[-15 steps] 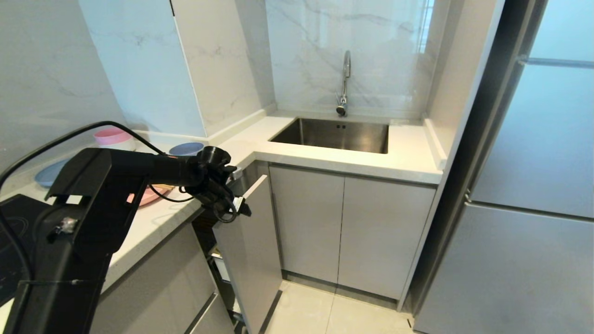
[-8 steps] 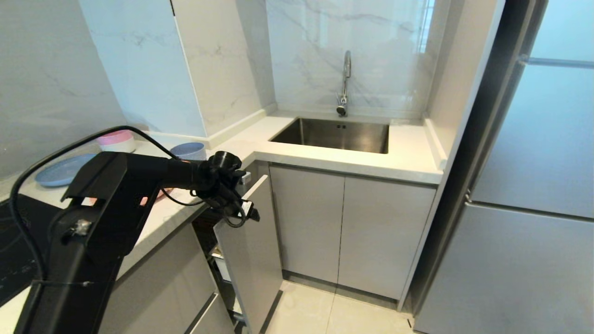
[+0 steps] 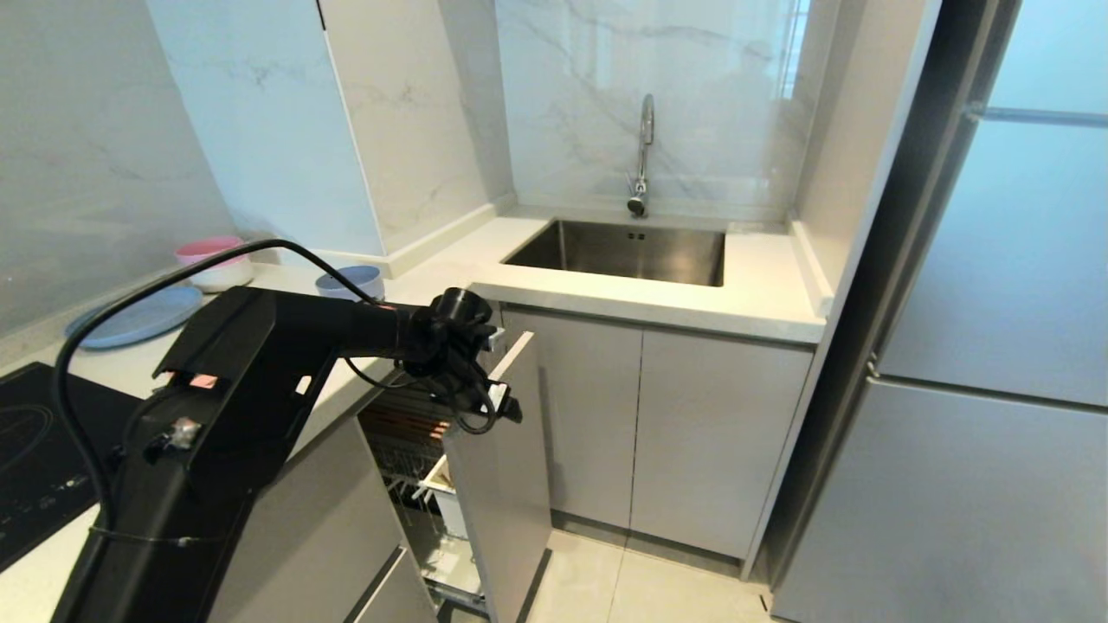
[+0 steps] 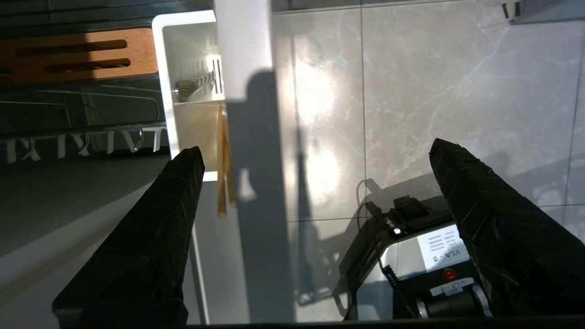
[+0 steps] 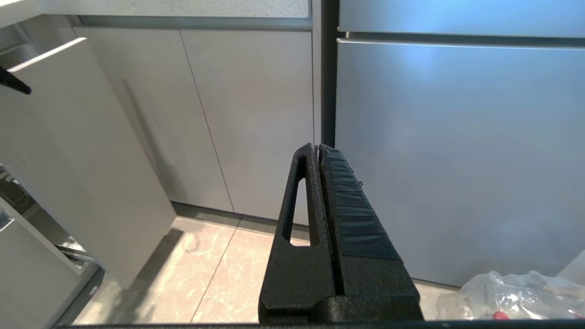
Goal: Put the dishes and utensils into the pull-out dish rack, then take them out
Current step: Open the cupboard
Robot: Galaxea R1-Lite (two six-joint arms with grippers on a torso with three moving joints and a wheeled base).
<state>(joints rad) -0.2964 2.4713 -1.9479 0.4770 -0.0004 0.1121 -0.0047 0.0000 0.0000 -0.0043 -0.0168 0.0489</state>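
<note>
The pull-out dish rack [image 3: 506, 484] stands partly drawn out below the counter, its grey front panel [image 4: 244, 50] leading. My left gripper [image 3: 504, 408] [image 4: 315, 151] hangs open just over the panel's top edge, its fingers [image 4: 151, 237] wide apart and holding nothing. Behind the panel a white caddy [image 4: 162, 68] holds wooden chopsticks [image 4: 223, 160] and what looks like the grey spoon [image 4: 194, 86], beside the slotted wooden strip [image 4: 77, 55]. The pale blue bowl [image 3: 351, 281] sits on the counter. The pink plate is hidden behind my arm. My right gripper [image 5: 317, 148] is shut and parked low.
A blue plate [image 3: 138, 316] and stacked pink-over-white bowls [image 3: 212, 260] sit at the counter's back left, near a black hob [image 3: 35, 450]. Sink [image 3: 692, 251], tap [image 3: 642, 156], closed cabinet doors [image 3: 649, 415] and a tall fridge [image 3: 995, 346] lie to the right. My base [image 4: 434, 265] is below.
The rack's front panel has slid further out of the cabinet, and my left gripper has moved the same way with it. The wire basket and caddy now show behind the panel.
</note>
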